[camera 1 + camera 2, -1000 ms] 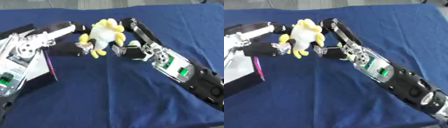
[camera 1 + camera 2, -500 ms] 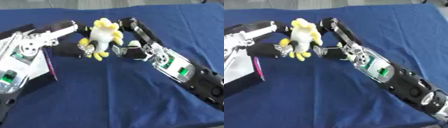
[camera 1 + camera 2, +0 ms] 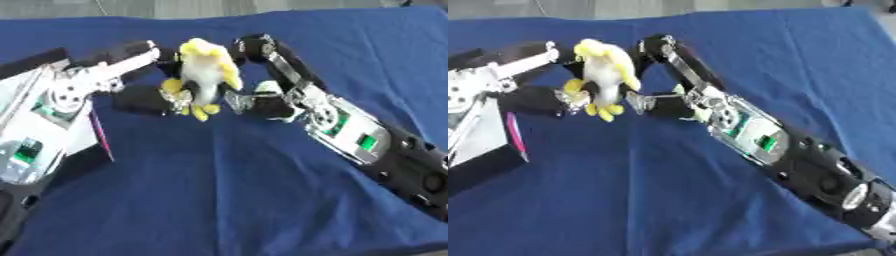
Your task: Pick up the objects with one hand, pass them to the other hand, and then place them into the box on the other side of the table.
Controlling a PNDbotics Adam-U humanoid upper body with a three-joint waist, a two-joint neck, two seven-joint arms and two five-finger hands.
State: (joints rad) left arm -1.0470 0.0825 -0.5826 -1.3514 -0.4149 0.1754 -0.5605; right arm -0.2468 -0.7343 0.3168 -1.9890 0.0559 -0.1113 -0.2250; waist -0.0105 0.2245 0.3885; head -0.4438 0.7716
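Note:
A white and yellow plush toy (image 3: 206, 71) hangs above the blue tablecloth at the upper middle, held between both hands. My left hand (image 3: 147, 98) reaches in from the left, with its fingers (image 3: 131, 52) behind the toy's left side and its thumb on the toy's white front. From the right, my right hand (image 3: 267, 102) closes on the toy's other side, its fingers (image 3: 254, 46) by the toy's head. Both hands touch the toy. The box (image 3: 481, 152), black with a pale inside, lies at the left edge, partly under my left arm.
A blue cloth (image 3: 227, 190) covers the whole table. A thin pink strip (image 3: 100, 134) stands at the box's right side. My right forearm (image 3: 367, 145) crosses the right half of the table diagonally.
The plush toy has turned more upright and shifted slightly left between the two hands. Both hands stay closed around it.

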